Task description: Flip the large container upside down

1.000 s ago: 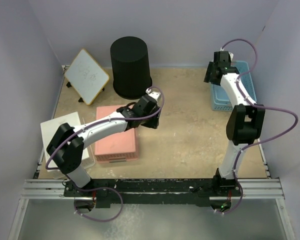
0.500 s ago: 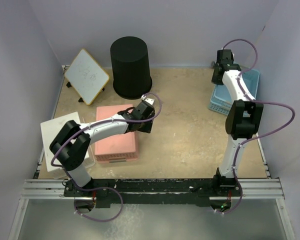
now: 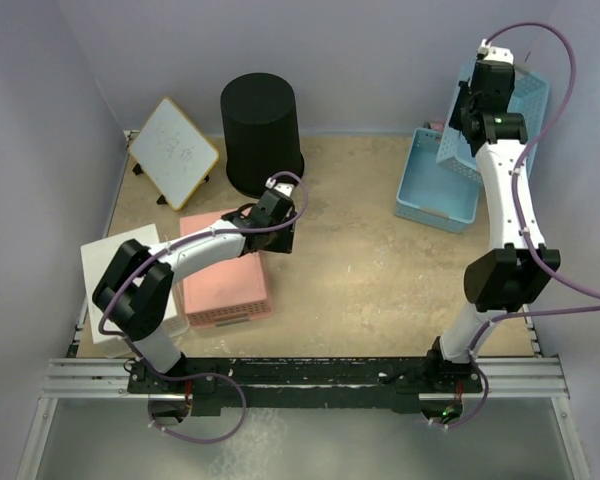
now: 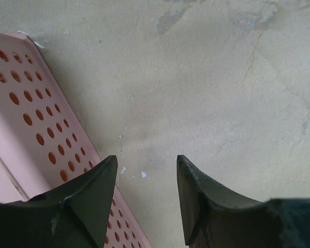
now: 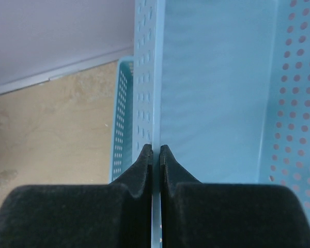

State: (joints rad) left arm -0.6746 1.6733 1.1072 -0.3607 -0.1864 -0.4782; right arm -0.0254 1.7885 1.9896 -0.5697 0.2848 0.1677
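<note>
The right gripper (image 5: 156, 150) has just clamped onto the wall of a light-blue basket (image 5: 144, 77) and hoisted it off the second blue basket (image 3: 435, 195) at far right, while the left gripper (image 4: 145, 160) hangs half-spread and empty just near of the pink basket at left, and the flip itself is under way.

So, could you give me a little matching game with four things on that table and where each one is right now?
Things:
1. black bin
2. pink basket
3. whiteboard
4. upper blue basket

Places:
A. pinched in the right jaws, off the table
B. standing tall at the back wall
C. tilted, in the far left corner
D. partly under the left arm

Pairs: 1-B, 2-D, 3-C, 4-A
</note>
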